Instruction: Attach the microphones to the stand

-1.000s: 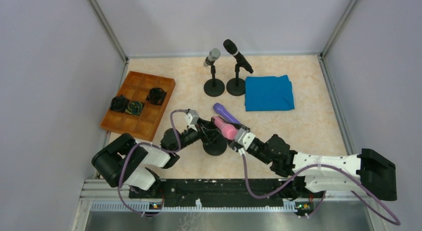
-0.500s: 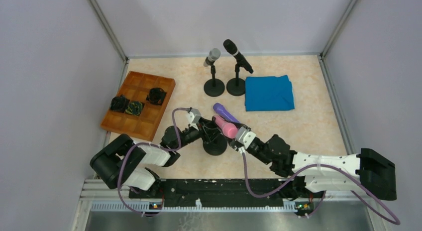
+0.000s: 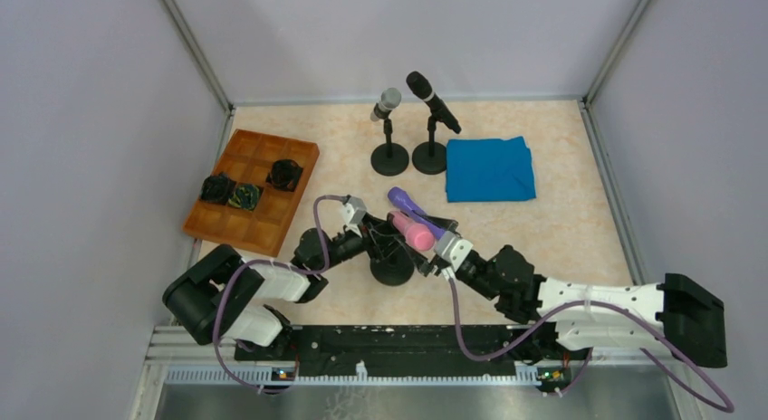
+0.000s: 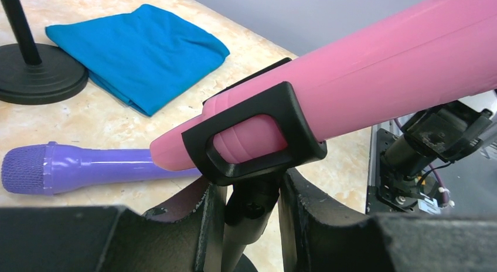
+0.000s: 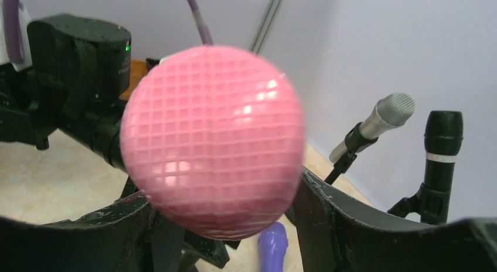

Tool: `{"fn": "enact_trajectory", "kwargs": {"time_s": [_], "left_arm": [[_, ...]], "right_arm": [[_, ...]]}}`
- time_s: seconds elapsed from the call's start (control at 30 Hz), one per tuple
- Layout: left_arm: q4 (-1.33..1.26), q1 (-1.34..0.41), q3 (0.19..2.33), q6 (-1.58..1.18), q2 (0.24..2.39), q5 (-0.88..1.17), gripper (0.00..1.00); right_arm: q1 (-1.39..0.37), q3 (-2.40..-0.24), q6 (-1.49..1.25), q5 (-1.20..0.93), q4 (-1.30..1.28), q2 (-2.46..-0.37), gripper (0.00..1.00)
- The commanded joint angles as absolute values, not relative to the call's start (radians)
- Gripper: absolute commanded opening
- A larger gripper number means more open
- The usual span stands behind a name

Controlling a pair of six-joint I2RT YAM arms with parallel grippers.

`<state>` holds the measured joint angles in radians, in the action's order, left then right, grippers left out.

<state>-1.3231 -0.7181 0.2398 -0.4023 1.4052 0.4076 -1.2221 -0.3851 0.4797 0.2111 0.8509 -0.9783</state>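
left gripper (image 4: 249, 222): we see it pinching the stem of the stand (image 3: 391, 268) right under the clip, one finger (image 4: 202, 225) on each side.

right gripper (image 5: 223, 201): it sits at the pink mic (image 4: 381, 78)'s head, with that grid-textured ball between its fingers (image 5: 328, 213). Honestly, we can't tell whether they press on it or stand just off it.

pink mic: seated in the stand's clip and tilted. The thin tail pokes out past the clip, and the head points toward the right gripper.

stand: its round black base is on the worktop (image 3: 561, 221), near the middle of the near edge.

purple mic (image 4: 76, 166): lying flat on the worktop just beyond the stand, in no clip. From the top view we can't tell if it touches the pink one.

silver mic (image 3: 387, 103): clipped in the left back stand (image 3: 390, 157), near the middle of the far edge.

black mic (image 3: 433, 101): clipped in the right back stand (image 3: 429, 157), just beside the silver one's.

cloth (image 3: 489, 169): blue and folded, just right of the back stands.

tray (image 3: 243, 228): wooden, with compartments, along the left edge. There are three dark lumps (image 3: 286, 174) in it, and we can't make out what they are.
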Motion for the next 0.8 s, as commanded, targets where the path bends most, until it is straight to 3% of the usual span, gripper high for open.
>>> {"fn": "enact_trajectory", "kwargs": {"time_s": [0.0, 0.43, 0.63, 0.77], "left_arm": [[-1.476, -0.723, 0.237, -0.445, 1.4, 0.475, 0.0], [-1.554, -0.721, 0.227, -0.463, 1.413, 0.609, 0.0], [-1.56, -0.721, 0.235, -0.466, 1.426, 0.624, 0.0], [-1.564, -0.721, 0.244, -0.467, 1.434, 0.639, 0.0]], "right_arm": [[-1.238, -0.408, 0.488, 0.161, 0.952, -0.925, 0.6], [-1.237, -0.49, 0.612, -0.033, 0.634, -0.829, 0.55], [-1.237, -0.504, 0.646, -0.048, 0.634, -0.864, 0.54], [-1.236, -0.505, 0.663, -0.049, 0.643, -0.884, 0.48]]}}
